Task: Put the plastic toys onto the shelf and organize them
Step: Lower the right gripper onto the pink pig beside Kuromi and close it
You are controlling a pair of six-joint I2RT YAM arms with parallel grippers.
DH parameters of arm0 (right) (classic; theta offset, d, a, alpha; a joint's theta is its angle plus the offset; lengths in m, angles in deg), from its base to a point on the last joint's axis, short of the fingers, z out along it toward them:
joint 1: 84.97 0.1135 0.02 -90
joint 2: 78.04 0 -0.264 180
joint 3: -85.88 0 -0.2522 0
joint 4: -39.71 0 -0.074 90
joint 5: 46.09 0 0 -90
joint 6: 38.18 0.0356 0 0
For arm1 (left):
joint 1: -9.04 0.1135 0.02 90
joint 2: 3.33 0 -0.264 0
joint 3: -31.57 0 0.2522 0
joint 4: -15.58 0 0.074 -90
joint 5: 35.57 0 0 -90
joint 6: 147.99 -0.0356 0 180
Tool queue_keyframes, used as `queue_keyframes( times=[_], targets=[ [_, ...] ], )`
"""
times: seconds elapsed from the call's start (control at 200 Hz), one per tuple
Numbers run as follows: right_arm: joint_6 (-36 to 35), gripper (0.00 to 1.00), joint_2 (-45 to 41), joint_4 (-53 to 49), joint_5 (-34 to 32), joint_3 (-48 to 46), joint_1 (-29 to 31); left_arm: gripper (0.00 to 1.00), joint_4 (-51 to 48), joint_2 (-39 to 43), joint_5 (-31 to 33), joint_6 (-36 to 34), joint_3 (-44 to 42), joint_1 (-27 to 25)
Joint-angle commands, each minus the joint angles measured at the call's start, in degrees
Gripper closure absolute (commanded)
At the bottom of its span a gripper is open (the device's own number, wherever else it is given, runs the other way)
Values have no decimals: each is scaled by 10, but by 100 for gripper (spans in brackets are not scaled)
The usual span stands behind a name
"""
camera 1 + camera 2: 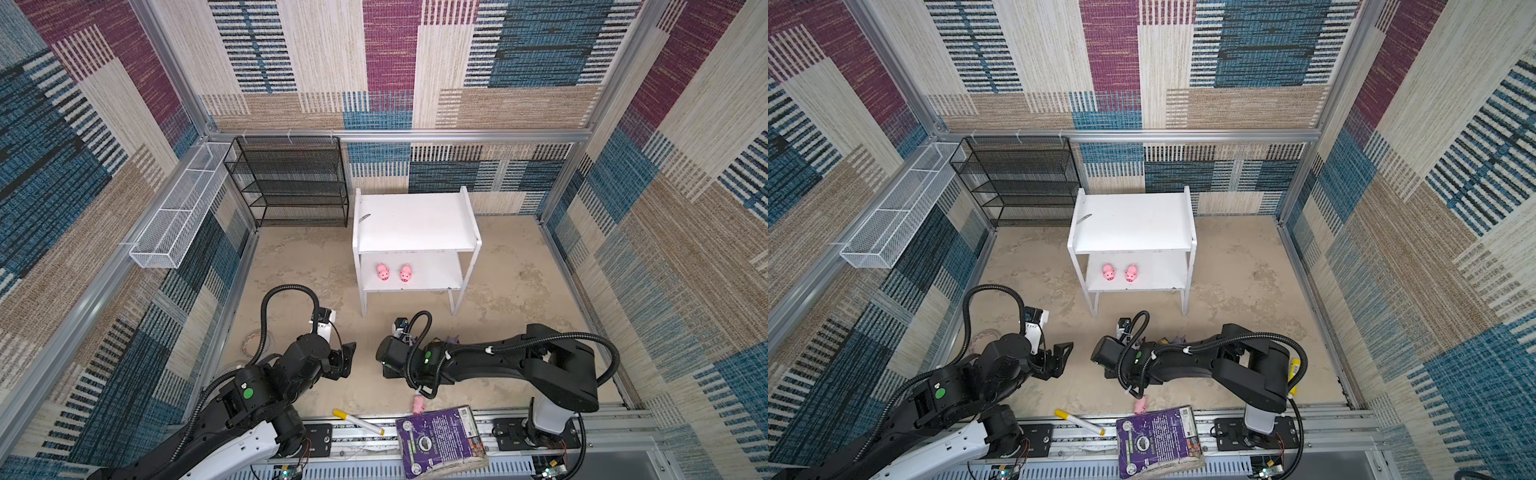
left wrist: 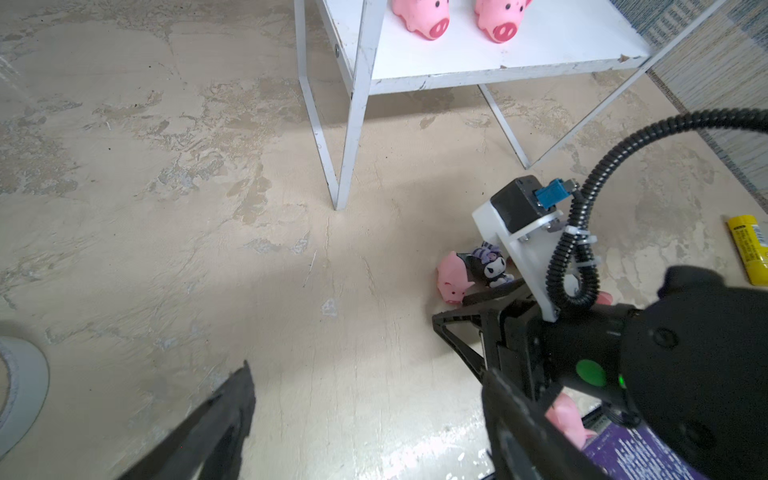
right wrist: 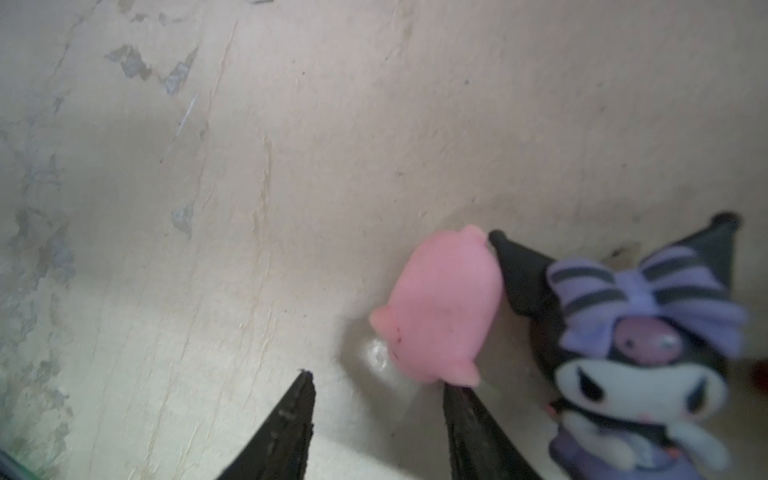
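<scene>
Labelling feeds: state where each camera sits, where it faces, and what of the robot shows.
Top views: high over the robot's base, facing down toward the shelf and back wall; left arm and right arm show.
Left wrist: on the left arm, facing the shelf's legs past the open left gripper; right arm shows.
Right wrist: close above the floor, facing a pink pig and black-purple figurine past the open right gripper.
Shared: both wrist views show that pig and figurine.

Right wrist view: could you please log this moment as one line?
left hand: open, empty | right hand: open, one fingertip at floor pig | beside pig: black-purple figurine | shelf lower board: two pigs
</scene>
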Motion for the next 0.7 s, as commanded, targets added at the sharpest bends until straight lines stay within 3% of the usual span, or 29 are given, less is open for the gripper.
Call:
queue_keyframes(
  times=[0.0, 0.696],
  targets=[
    [25, 50, 19, -73, -38, 20, -1, 14, 13, -1, 5, 22, -5, 1],
    [37, 64, 57, -106, -79, 41, -1, 12, 19, -3, -19, 17, -3, 1]
  ],
)
